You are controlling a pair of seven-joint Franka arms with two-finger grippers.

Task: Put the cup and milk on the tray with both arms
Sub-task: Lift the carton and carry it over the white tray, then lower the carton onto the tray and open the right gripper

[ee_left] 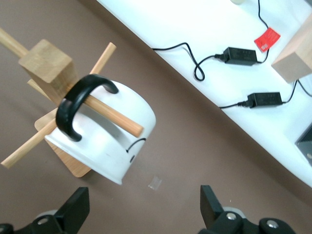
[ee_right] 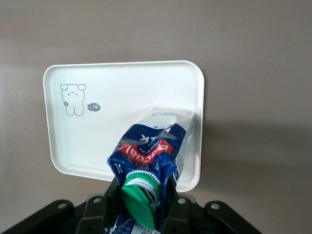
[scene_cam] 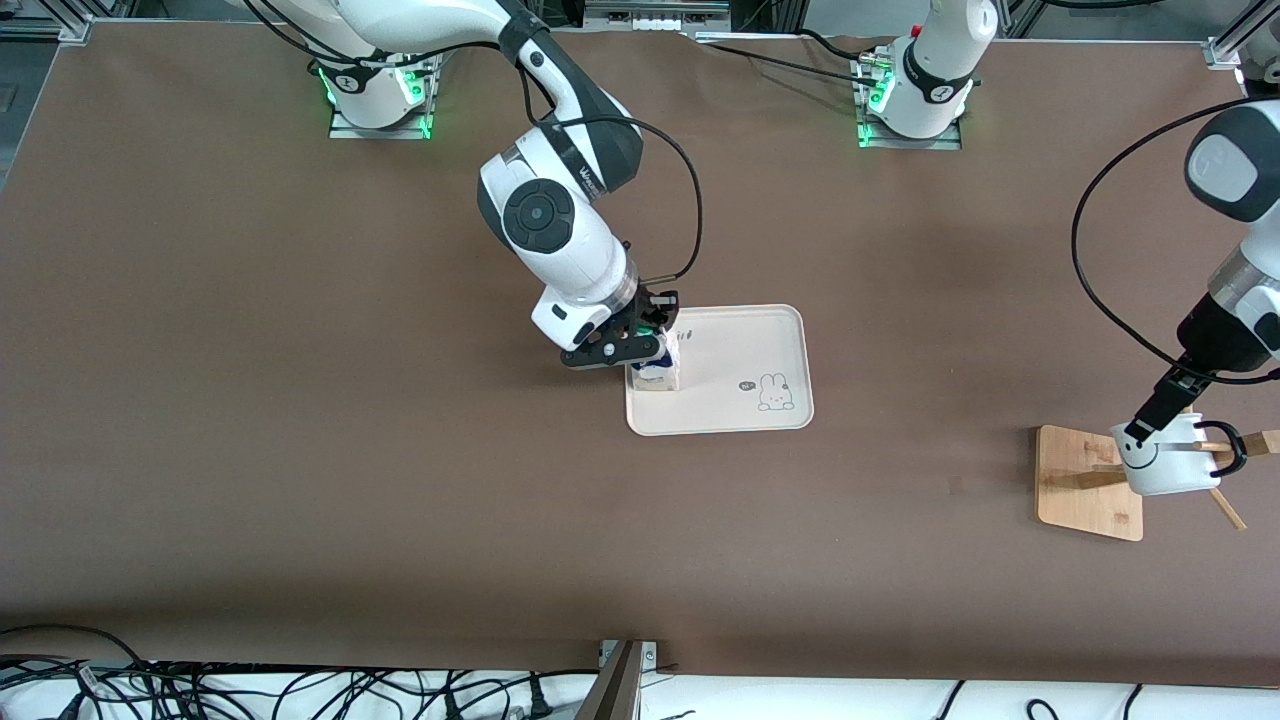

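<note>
Right gripper (scene_cam: 640, 345) jaws pinch milk (ee_right: 156, 146) at gabled top; carton over tray (scene_cam: 760, 340), at tray's edge toward right arm's end, base hidden. Right arm bent steeply down. Left gripper (scene_cam: 1160, 410) jaws spread, just above cup (ee_left: 109, 141); cup hangs by handle on wooden stand (scene_cam: 1085, 485), well apart from tray.

milk (scene_cam: 662, 372) on tray (scene_cam: 740, 345), cup (scene_cam: 1165, 460) on wooden stand (scene_cam: 1085, 485)
</note>
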